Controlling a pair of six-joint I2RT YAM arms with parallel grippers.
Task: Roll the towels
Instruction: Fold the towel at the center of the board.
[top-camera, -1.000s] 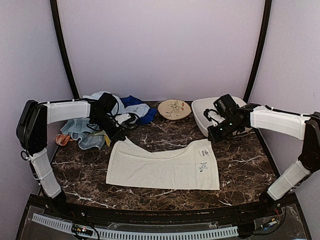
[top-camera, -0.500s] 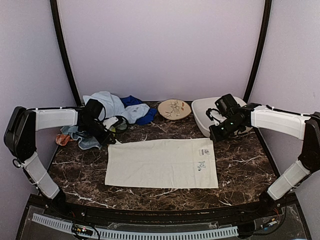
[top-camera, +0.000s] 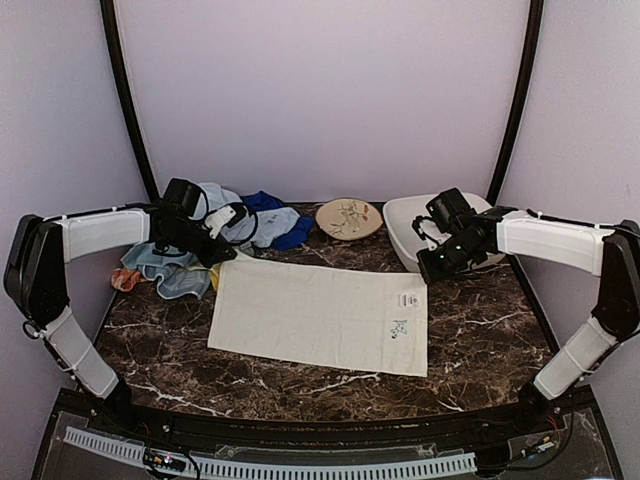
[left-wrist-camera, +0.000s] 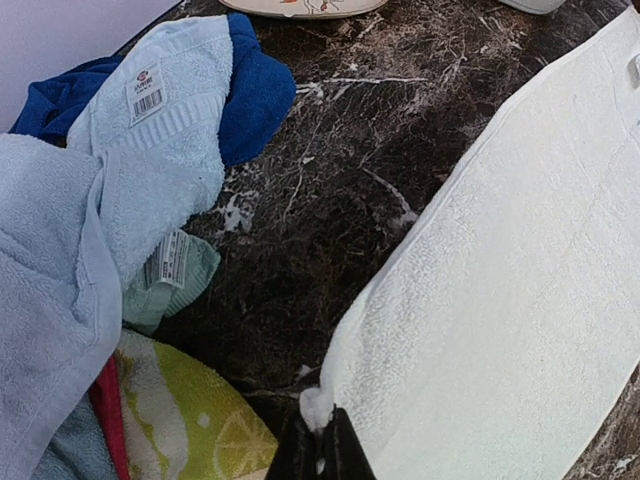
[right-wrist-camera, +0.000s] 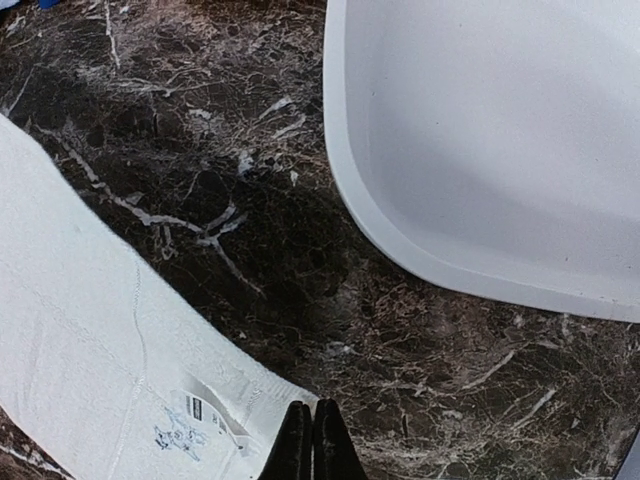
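Observation:
A cream-white towel (top-camera: 320, 320) is held up by its far corners, its near part on the dark marble table. My left gripper (top-camera: 226, 260) is shut on its far left corner; the left wrist view shows the tuft of cloth (left-wrist-camera: 318, 405) pinched at the left gripper (left-wrist-camera: 320, 440). My right gripper (top-camera: 427, 276) is shut at the far right corner, with its closed fingertips (right-wrist-camera: 311, 425) on the towel's edge (right-wrist-camera: 90, 340) beside the label. More towels sit heaped at the back left: light blue (left-wrist-camera: 150, 150), royal blue (left-wrist-camera: 255, 95), pale green (left-wrist-camera: 180, 280) and yellow (left-wrist-camera: 190, 420).
A white plastic tub (top-camera: 415, 225) stands at the back right, just beyond my right gripper, its rim (right-wrist-camera: 400, 240) close by. A round patterned plate (top-camera: 349, 217) sits at the back centre. A scrap of orange cloth (top-camera: 125, 278) lies at the left edge.
The left gripper has drawn the towel's far edge toward the back. The edge sagged in the middle before and now is held straight above the table. The left gripper shifted back and left.

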